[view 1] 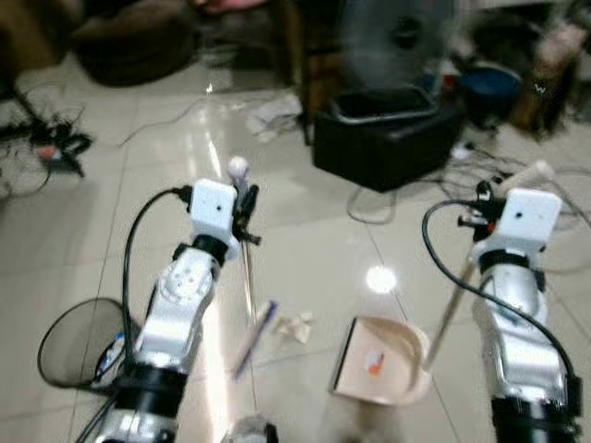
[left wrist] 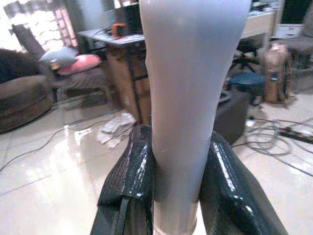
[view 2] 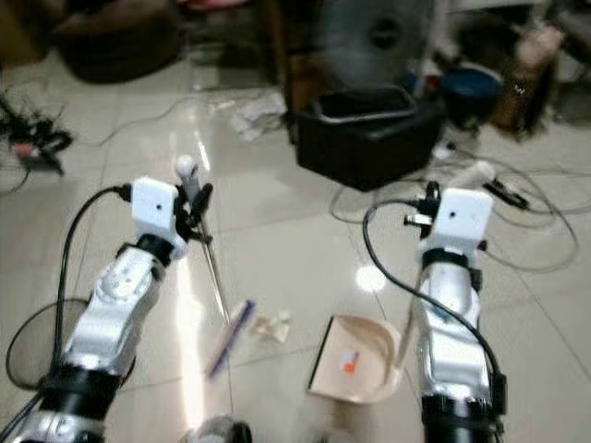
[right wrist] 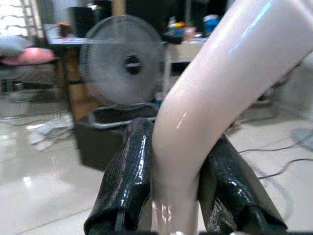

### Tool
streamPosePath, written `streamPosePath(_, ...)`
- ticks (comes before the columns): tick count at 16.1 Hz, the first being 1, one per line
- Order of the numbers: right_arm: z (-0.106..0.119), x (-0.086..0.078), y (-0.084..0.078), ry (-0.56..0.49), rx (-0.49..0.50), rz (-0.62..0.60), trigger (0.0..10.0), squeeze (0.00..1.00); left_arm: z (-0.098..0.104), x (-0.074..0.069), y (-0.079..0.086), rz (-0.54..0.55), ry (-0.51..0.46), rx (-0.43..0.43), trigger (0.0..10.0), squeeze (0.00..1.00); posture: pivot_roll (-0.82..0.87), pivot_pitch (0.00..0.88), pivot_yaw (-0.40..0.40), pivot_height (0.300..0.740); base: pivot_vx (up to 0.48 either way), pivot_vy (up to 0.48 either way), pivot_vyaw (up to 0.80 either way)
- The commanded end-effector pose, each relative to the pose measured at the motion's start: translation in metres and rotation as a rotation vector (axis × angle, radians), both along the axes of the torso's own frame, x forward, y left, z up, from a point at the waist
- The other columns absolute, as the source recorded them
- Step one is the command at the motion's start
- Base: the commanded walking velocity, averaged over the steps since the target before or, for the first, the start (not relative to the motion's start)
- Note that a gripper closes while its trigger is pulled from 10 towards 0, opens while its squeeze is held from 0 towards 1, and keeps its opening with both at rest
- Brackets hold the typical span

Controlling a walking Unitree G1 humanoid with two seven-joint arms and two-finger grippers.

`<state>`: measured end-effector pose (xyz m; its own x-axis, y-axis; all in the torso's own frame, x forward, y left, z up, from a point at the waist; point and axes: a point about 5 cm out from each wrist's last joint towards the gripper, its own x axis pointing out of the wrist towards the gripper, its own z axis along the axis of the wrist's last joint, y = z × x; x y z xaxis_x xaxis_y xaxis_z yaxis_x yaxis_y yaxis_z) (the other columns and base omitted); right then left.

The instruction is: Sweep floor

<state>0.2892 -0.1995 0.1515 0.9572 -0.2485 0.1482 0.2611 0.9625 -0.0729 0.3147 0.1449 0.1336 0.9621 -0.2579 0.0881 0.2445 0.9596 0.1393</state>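
Left claw clamps broom handle; right claw clamps dustpan handle.
Dustpan below right claw (paper scrap beside it).

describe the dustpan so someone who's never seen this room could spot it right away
Start at the black box in front of the fan and come across the pale tiles toward the robot. The dustpan lies flat by the right arm, its long handle in the right end effector. It is beige with an orange sticker inside.

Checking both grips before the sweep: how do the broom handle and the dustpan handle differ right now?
The broom handle is thin, grey and straight; the dustpan handle is thicker, cream, and bends near the top. The broom is in the left end effector, the dustpan in the right end effector. Both are clamped between black fingers.
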Motion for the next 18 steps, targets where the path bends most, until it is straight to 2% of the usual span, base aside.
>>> streamPosePath(1, 0.0087, -0.0016, -0.0017, -0.05, 0.008, -0.003, 10.0, 0.0, 0.0086, 0.002, -0.0018, -0.007, -0.037, 0.011, 10.0, 0.0, -0.01, 0.101, 0.061, 0.74, 0.424, 0.0, 0.0)
streamPosePath(5, 0.0077, -0.0028, -0.0032, -0.051, 0.006, -0.011, 10.0, 0.0, 0.0082, 0.0023, -0.0024, -0.014, -0.032, 0.013, 10.0, 0.0, -0.01, 0.107, 0.067, 0.74, 0.426, 0.0, 0.0)
streamPosePath(7, 0.0052, -0.0029, -0.0042, -0.042, 0.053, -0.02, 10.0, 0.0, 0.0082, 0.0031, -0.0028, -0.016, -0.033, 0.014, 10.0, 0.0, -0.01, 0.109, 0.067, 0.74, 0.426, 0.0, 0.0)
streamPosePath(10, 0.0042, -0.0028, -0.0055, -0.036, 0.047, -0.023, 10.0, 0.0, 0.0085, 0.0038, -0.0032, -0.016, -0.034, 0.014, 10.0, 0.0, -0.01, 0.11, 0.066, 0.74, 0.428, 0.0, -0.76)
streamPosePath(17, 0.0033, -0.0025, -0.0043, -0.036, 0.037, -0.029, 10.0, 0.0, 0.0089, 0.0047, -0.004, -0.025, -0.039, 0.008, 10.0, 0.0, 0.0, 0.108, 0.072, 0.74, 0.413, 0.0, 0.0)
streamPosePath(18, 0.0031, -0.0029, -0.0047, -0.035, 0.037, -0.03, 10.0, 0.0, 0.0087, 0.0048, -0.0037, -0.023, -0.039, 0.01, 10.0, 0.0, 0.0, 0.108, 0.073, 0.74, 0.0, 0.0, 0.0)
